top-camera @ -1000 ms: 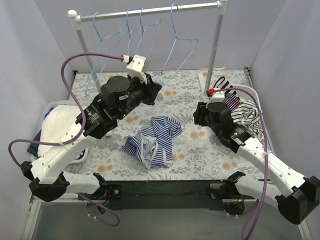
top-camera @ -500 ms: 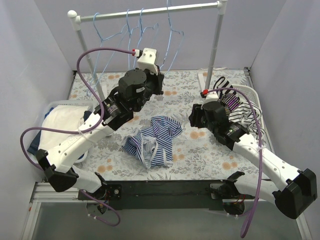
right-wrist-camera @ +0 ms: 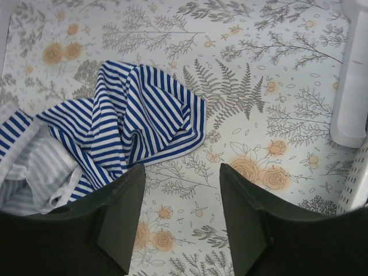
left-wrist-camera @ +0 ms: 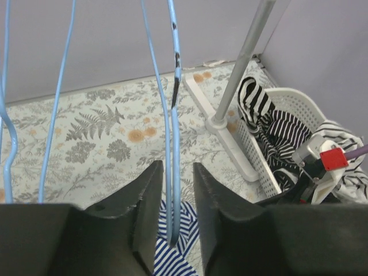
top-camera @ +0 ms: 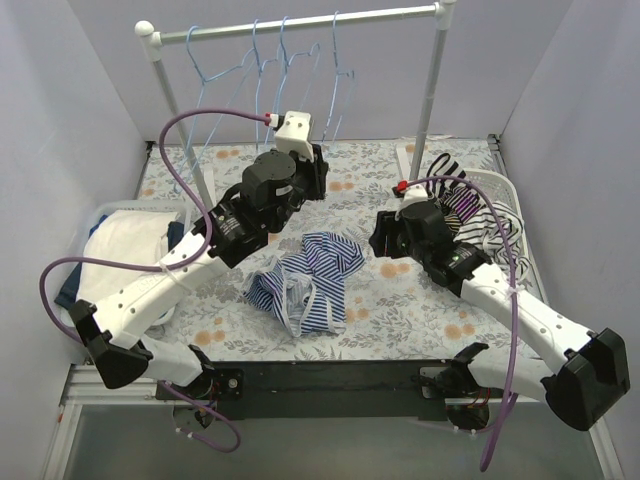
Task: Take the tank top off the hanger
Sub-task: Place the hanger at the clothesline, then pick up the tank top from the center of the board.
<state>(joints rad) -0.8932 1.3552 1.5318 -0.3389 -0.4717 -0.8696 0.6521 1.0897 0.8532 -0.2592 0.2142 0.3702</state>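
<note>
Tank top, centre frame, looks limp and light: pinch a bunched fold. Your right gripper gapes empty; your left gripper stands parted around the hanger wire.

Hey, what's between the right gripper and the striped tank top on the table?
Only bare floral table cover. In the right wrist view, the open right gripper hangs just short of the striped tank top, nothing else in the gap.

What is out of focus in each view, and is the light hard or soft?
Left wrist view: the dark gripper fingers look soft, the thin blue wire hanger sharp. Right wrist view: fingers dark and soft, the blue-and-white striped tank top crisp. Top view: even light, faint shadows on the floral tablecloth.
</note>
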